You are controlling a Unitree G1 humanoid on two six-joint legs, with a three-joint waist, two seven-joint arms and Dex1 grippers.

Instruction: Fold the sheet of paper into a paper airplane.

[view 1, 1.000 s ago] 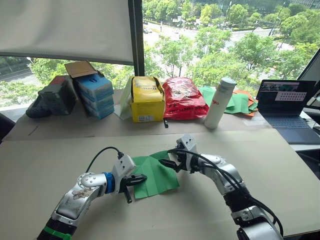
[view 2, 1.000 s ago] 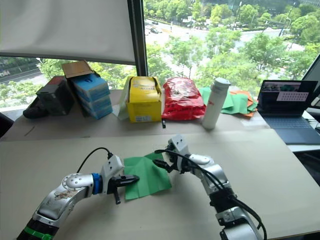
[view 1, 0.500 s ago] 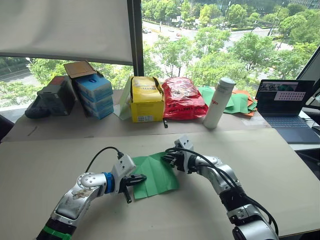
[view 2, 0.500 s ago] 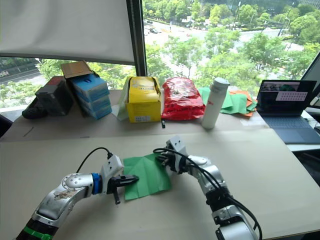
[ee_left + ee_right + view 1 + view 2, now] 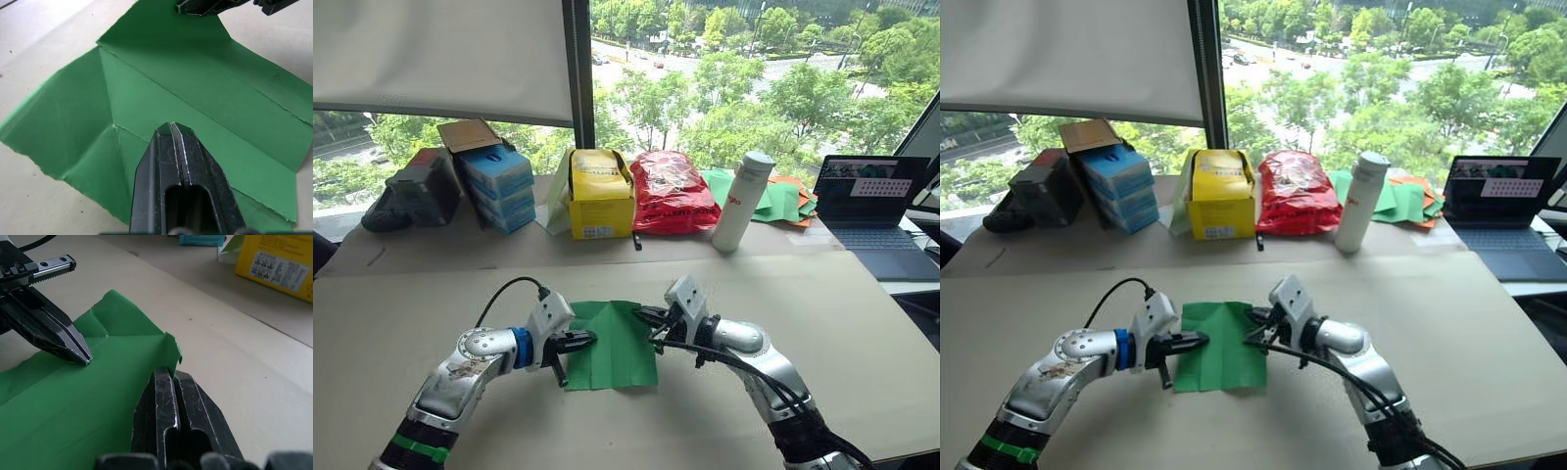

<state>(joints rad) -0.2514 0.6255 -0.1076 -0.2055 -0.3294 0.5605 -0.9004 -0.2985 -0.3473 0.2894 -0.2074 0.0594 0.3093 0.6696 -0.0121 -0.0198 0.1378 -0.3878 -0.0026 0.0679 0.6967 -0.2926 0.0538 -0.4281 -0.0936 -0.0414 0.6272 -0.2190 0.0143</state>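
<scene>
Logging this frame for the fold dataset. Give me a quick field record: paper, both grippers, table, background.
paper: green sheet of paper, partly folded, creased, held a little off the table
left gripper: jaws shut, tip holding the sheet's left part
right gripper: jaws shut, tip at the sheet's far right edge, where a small flap stands up
table: tan surface
background: yellow box, red bag, white bottle, laptop
</scene>
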